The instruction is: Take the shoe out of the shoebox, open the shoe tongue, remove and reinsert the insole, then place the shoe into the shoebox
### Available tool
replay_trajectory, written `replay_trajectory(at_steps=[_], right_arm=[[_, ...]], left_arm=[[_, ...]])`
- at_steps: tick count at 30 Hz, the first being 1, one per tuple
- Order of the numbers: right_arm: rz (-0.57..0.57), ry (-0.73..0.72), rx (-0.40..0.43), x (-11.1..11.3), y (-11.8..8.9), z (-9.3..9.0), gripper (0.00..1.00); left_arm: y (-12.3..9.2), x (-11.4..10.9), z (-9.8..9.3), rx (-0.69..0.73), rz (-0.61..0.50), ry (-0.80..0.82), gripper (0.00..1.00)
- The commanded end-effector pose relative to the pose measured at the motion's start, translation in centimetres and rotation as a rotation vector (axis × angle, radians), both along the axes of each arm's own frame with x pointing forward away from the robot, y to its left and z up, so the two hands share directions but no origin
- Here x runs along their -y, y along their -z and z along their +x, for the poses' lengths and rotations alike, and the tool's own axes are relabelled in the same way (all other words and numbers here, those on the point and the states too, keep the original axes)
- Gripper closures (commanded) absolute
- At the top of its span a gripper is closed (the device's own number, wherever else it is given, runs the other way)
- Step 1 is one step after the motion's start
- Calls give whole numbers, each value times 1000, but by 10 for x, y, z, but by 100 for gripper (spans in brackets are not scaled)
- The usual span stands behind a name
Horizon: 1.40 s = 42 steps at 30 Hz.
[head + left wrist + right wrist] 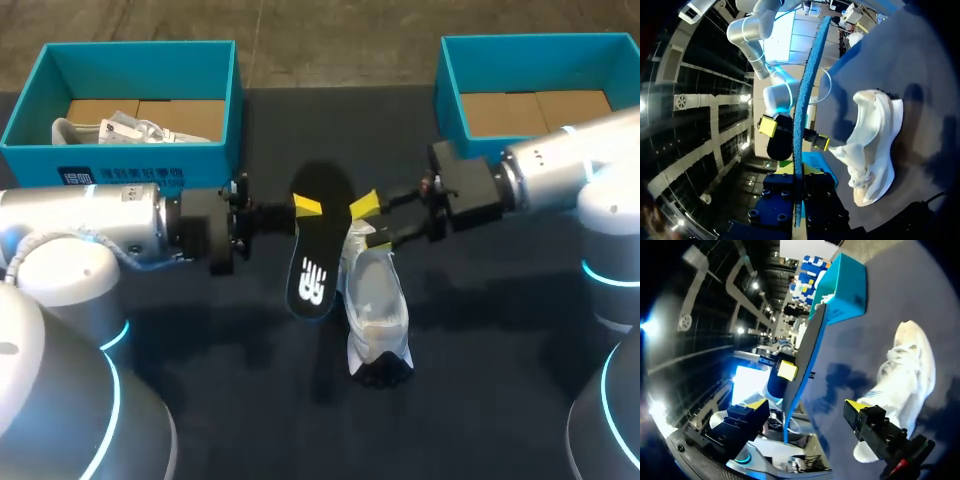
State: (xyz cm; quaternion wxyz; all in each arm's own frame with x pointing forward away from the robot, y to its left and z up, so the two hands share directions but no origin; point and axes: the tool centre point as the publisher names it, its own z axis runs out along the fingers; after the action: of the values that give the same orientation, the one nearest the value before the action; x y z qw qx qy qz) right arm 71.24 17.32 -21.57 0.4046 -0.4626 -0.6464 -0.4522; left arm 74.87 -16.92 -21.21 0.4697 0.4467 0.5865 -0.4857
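Black flat insole with a white logo and a blue edge: held clear of the dark table near its centre, logo end toward 6 o'clock.

State of the left gripper: closed narrow on the insole near its 10 o'clock rim, one finger on each face (the left wrist view shows the insole edge-on, running straight out from between the fingers).

State of the right gripper: spread wide, gripping nothing. The insole's edge stands between its two yellow tips. One tip is just beside the insole's 2 o'clock rim. The other is at the collar of the white fabric shoe; contact there cannot be told.

Position of the shoe: lying on the table just beside the insole, at its 4 o'clock, long axis on the 12–6 line.

At 10 o'clock on the table, the left teal shoebox holds a second white shoe. At 2 o'clock, the right teal shoebox shows a brown cardboard floor.
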Motion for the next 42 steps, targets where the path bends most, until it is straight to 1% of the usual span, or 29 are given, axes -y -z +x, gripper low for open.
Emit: replay_trajectory(at_steps=[1, 9, 12, 13, 14, 15, 27, 28, 30, 32, 33, 34, 36, 37, 38, 39, 41, 42], right_arm=[[-45, 9, 45, 27, -11, -9, 0], [-104, -11, 113, 46, -9, -12, 0], [-124, -35, 156, 55, -6, -18, 0], [-144, -36, 166, 59, -5, -20, 0], [-196, -29, 162, 63, -2, -23, 0], [-196, -29, 162, 63, -2, -23, 0], [-196, -29, 162, 63, -2, -23, 0], [-242, -45, 195, 60, -1, -22, 0], [-212, -60, 290, 65, -1, -24, 0], [-251, -86, 402, 72, -1, -28, 0], [-276, -117, 457, 76, -1, -31, 0], [-325, -134, 492, 80, 1, -32, 0], [-342, -178, 569, 88, 4, -35, 0], [-365, -188, 595, 91, 5, -37, 0], [-371, -185, 617, 94, 7, -37, 0], [-376, -192, 662, 97, 8, -39, 0], [-456, -199, 757, 102, 13, -42, 0], [-487, -218, 789, 105, 16, -44, 0]], left_arm=[[-3, -17, -18, -21, 26, 5, 100], [2, -23, -45, -55, 43, -6, 100], [7, -21, -58, -86, 50, 20, 100], [8, -20, -62, -98, 58, 30, 100], [11, -19, -67, -116, 82, 34, 100], [12, -18, -71, -114, 122, 33, 100], [12, -18, -71, -114, 122, 33, 100], [12, -18, -71, -114, 122, 33, 100], [12, -18, -71, -114, 122, 33, 100], [17, -14, -78, -170, 130, 28, 100], [19, -14, -83, -173, 146, 31, 100], [21, -13, -87, -187, 161, 22, 100], [24, -13, -96, -219, 164, 30, 100], [25, -13, -100, -232, 168, 20, 100], [26, -13, -105, -246, 156, 37, 100], [26, -13, -109, -256, 149, 29, 100], [27, -13, -116, -330, 103, 35, 100], [27, -14, -118, -366, 85, 24, 100]])
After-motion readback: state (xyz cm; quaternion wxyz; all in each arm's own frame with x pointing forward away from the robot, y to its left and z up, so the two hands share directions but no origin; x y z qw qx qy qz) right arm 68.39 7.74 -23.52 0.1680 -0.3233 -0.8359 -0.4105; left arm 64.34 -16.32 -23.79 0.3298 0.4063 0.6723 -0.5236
